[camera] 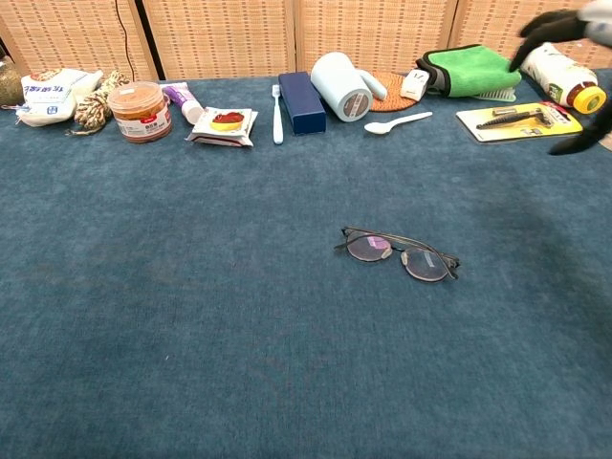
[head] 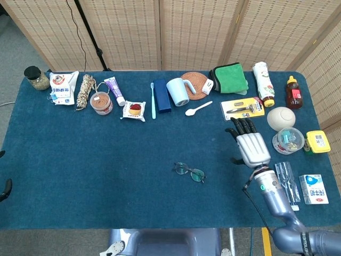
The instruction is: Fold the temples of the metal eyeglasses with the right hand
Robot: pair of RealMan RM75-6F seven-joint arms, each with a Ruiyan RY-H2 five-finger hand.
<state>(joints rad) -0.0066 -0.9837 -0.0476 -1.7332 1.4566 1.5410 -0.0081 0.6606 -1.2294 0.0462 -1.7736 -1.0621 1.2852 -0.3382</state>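
While most of the blue table (head: 80,160) lies bare, a row of goods lines its far edge. A pale blue mug (head: 177,91) lies on its side by a woven coaster (head: 196,84), a small tub (head: 101,103) holds something brown, a dark-lidded jar (head: 36,78) of grains stands at the far left corner, and a clear round tub (head: 287,141) near the right edge holds small coloured bits (too small to tell what).

Right hand (head: 251,145) hovers above the cloth with fingers spread and straight, holding nothing; the chest view catches only its dark fingertips at the right edge. Glasses (camera: 400,252) lie flat on the cloth near the table's middle, temples folded in behind the lenses, well apart from the hand and to its left, with nothing between them.

Around the hand sit a carded razor (head: 242,108), a cream egg-shaped thing (head: 281,118) and the clear round tub.
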